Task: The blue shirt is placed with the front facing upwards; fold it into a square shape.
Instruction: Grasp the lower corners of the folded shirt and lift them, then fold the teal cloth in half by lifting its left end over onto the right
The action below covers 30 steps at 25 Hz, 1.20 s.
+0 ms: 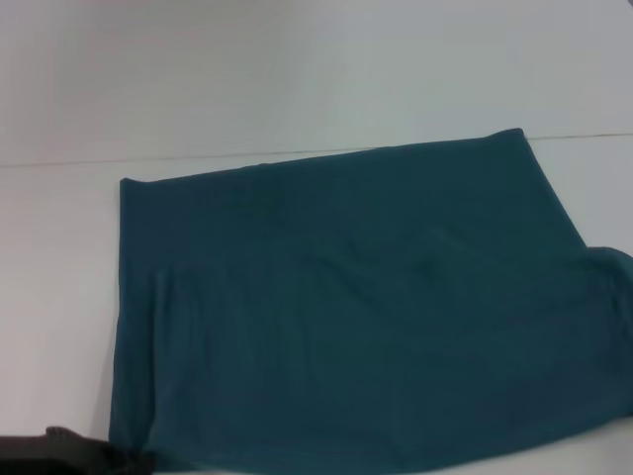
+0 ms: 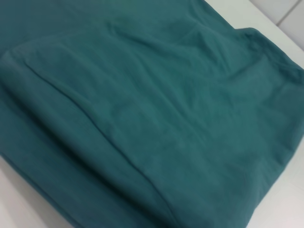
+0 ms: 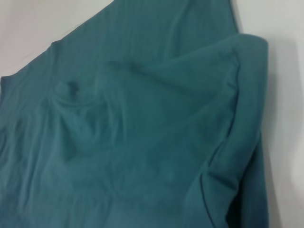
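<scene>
- Left end effector (image 1: 74, 450) sits at the blue shirt (image 1: 366, 307)'s near-left corner; it most likely grips the cloth. Right one is unseen.
- Shirt lies part-folded on the white counter (image 1: 297, 69); I judge another fold is next, needing a firm hem grasp.
</scene>
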### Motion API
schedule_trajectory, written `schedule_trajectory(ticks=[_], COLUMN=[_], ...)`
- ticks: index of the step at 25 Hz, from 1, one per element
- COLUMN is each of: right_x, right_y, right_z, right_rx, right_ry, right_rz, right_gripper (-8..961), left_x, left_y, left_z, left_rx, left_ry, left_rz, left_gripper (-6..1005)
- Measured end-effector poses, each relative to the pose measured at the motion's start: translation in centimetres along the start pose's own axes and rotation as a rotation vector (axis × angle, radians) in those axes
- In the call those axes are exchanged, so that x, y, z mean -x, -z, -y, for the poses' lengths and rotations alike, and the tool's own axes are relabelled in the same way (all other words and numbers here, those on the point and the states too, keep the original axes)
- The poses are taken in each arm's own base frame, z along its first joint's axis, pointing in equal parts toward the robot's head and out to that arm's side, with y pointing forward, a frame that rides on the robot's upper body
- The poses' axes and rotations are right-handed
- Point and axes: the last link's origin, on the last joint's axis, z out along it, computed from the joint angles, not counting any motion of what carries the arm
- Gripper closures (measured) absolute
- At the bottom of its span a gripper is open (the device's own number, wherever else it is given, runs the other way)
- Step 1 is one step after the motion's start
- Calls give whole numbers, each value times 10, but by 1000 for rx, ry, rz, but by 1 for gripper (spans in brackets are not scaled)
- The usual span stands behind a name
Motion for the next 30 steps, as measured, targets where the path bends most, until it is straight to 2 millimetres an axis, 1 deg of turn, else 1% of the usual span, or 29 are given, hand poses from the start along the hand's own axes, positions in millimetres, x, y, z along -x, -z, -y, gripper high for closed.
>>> schedule_trajectory(ticks=[4,6,7,8,13,25,30], right_x=[-9,-16,-22,-22,-38,-74,-81], right_y=[7,11,15,15,24,34,39], right_z=[0,2,4,4,10,11,13], right_rx=[31,33,33,33,33,60,58], right_ry=[-7,-20,-37,-37,-71,-119,-132], right_rz=[-10,-11,-14,-14,-22,-61,-56], right_gripper=[836,834,834,833,830,821,818], left_x=[7,12,14,15,23,35,39], left_y=[1,2,3,3,5,12,15], left_z=[-3,-5,-5,-6,-8,-13,-14], left_rx=[23,30,33,37,52,54,54], left_ry=[19,28,33,36,52,64,72], left_rz=[14,19,21,24,37,61,66], left_gripper=[968,968,968,968,967,964,962])
